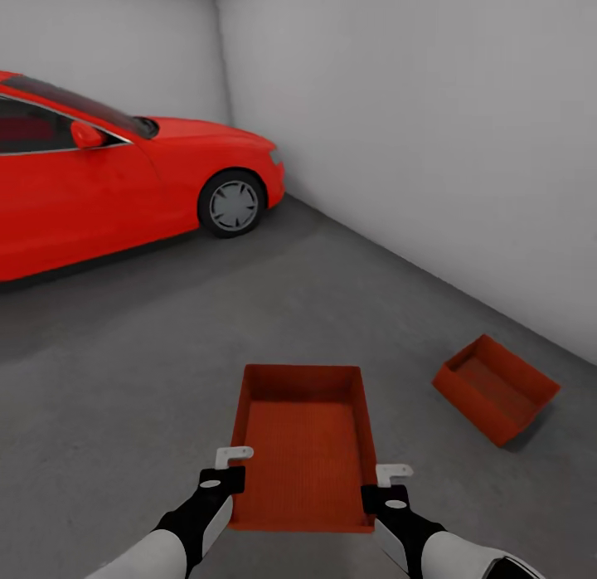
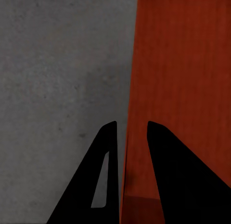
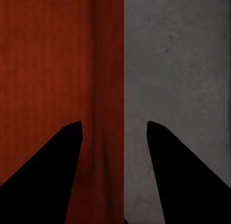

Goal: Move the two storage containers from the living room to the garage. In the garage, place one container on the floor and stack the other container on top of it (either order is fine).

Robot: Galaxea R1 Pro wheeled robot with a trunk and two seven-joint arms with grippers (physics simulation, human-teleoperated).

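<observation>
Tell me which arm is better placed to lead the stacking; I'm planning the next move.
Right. The floor bin lies to the robot's right, nearer the right pincer. Both pincers straddle side walls of the held bin, with the left pincer on the left side.

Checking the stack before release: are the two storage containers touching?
Apart. The head view shows bare floor between the held container and the other container.
</observation>
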